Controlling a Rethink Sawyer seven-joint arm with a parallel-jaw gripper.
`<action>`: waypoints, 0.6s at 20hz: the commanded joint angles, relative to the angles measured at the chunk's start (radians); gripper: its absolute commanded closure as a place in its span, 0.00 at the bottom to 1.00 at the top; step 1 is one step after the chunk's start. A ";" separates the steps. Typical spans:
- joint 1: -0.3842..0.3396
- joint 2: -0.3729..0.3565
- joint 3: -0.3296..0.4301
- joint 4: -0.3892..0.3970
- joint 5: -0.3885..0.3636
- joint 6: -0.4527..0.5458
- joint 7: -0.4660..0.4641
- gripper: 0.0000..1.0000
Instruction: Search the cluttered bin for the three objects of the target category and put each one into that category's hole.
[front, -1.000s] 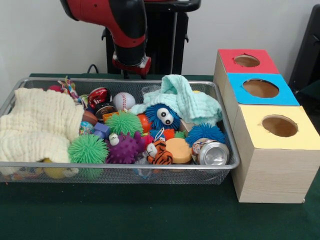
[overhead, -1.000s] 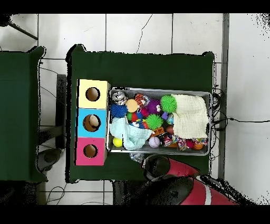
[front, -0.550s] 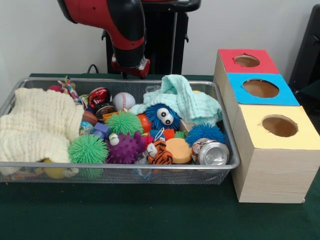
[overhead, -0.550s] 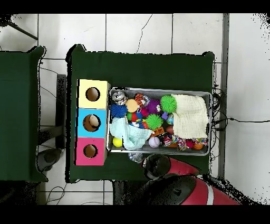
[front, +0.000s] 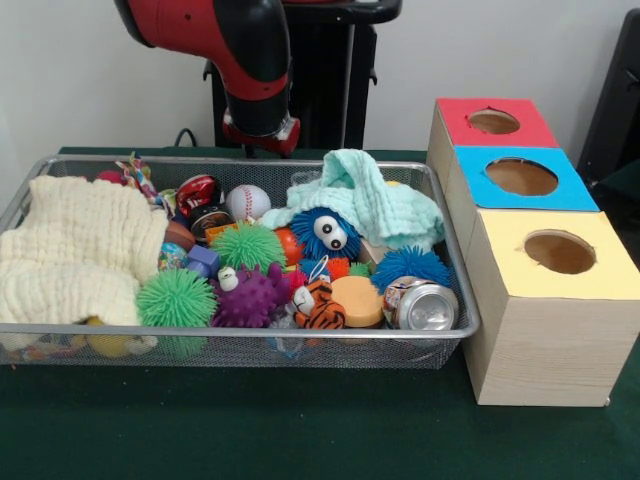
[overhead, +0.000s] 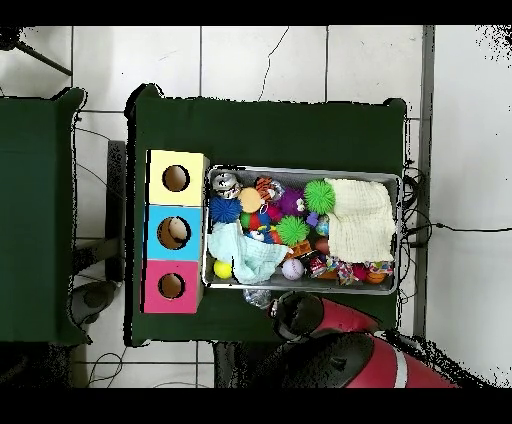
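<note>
A wire mesh bin (front: 300, 345) holds a heap of toys: spiky balls in green (front: 176, 297), purple (front: 248, 296) and blue (front: 412, 266), a blue googly-eyed fuzzy ball (front: 326, 234), a baseball (front: 247, 201), a tiger toy (front: 318, 307), an orange disc (front: 358, 300) and a crushed can (front: 422, 305). To the right stand three boxes with round holes, red (front: 452, 112), blue (front: 470, 166) and yellow (front: 600, 262). My gripper (front: 260, 138) hangs behind the bin's far rim, above the baseball and apart from every toy. In the overhead view it (overhead: 297, 312) sits just outside the bin (overhead: 300, 169).
A cream cloth (front: 75, 255) covers the bin's left end and a mint cloth (front: 370, 200) lies over toys at the back right. A red toy car (front: 198, 190) and a coloured rope toy (front: 135, 175) lie near the back rim.
The arm's end shifted very slightly down a second ago and has held still since. Nothing in the bin has moved.
</note>
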 joint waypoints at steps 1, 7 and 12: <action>-0.011 0.026 0.092 -0.140 -0.024 -0.079 0.061 0.00; -0.003 0.023 0.085 -0.140 -0.010 -0.050 0.069 0.00; 0.008 0.011 0.067 -0.108 0.027 -0.030 0.117 0.00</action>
